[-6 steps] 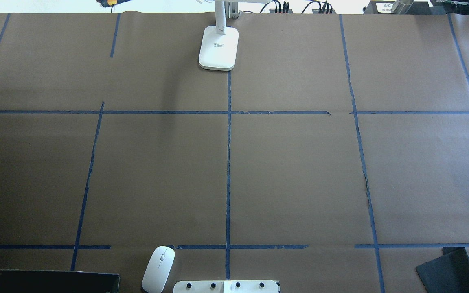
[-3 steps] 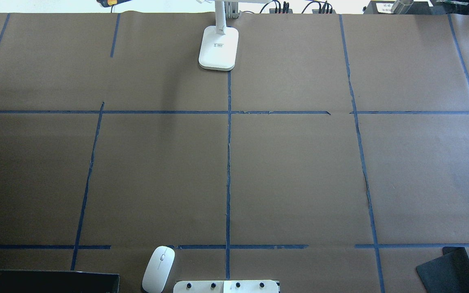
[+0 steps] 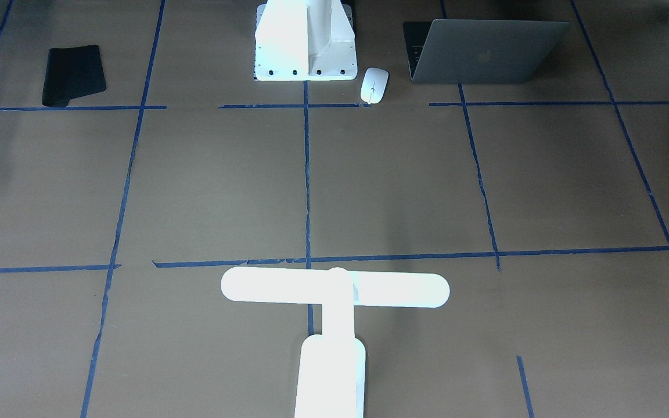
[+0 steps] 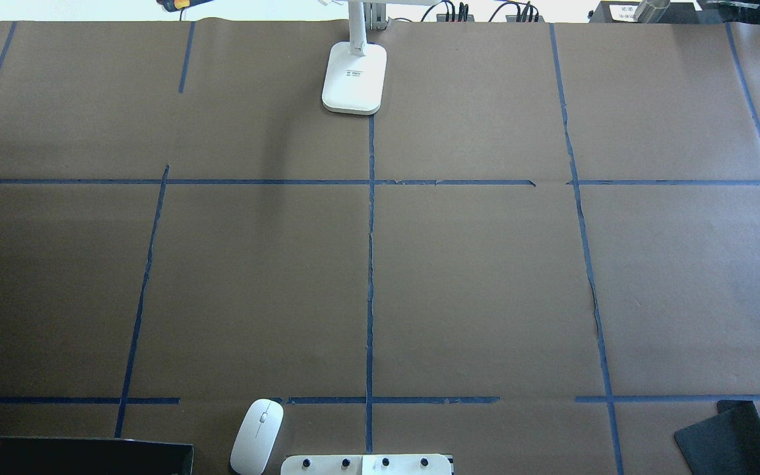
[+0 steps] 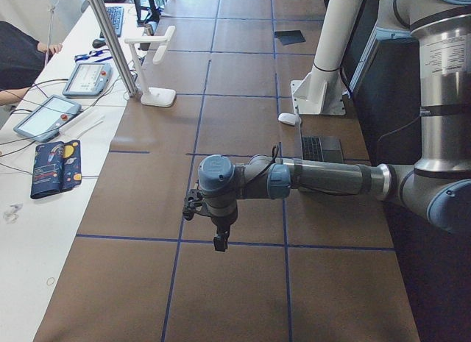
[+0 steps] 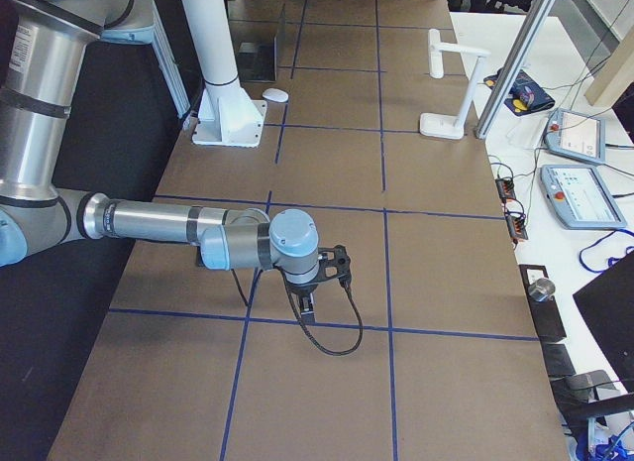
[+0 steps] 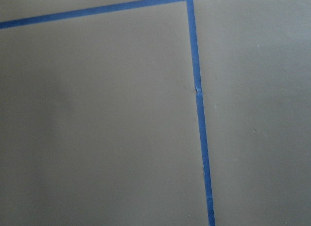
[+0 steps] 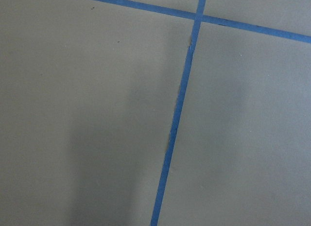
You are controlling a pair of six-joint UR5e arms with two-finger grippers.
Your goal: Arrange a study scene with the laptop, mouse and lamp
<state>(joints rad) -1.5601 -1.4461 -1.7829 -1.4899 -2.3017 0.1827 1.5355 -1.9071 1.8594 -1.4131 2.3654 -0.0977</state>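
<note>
The laptop (image 3: 485,52) stands open near the robot's base on its left side, lid toward the front camera; only its dark edge (image 4: 76,456) shows overhead. The white mouse (image 3: 374,85) lies between the laptop and the pedestal, also overhead (image 4: 258,435). The white lamp (image 3: 334,290) stands at the far middle edge, its base (image 4: 353,78) on the centre tape line. My left gripper (image 5: 219,243) hangs over bare paper at the table's left end, my right gripper (image 6: 309,307) at the right end. I cannot tell whether either is open. Both wrist views show only paper and tape.
A black mat (image 3: 73,75) lies near the base on the robot's right, also overhead (image 4: 726,439). The white bolted pedestal (image 3: 305,40) stands at the near middle edge. Blue tape lines (image 4: 370,264) grid the brown paper. Pendants and cables lie beyond the far edge (image 6: 575,134).
</note>
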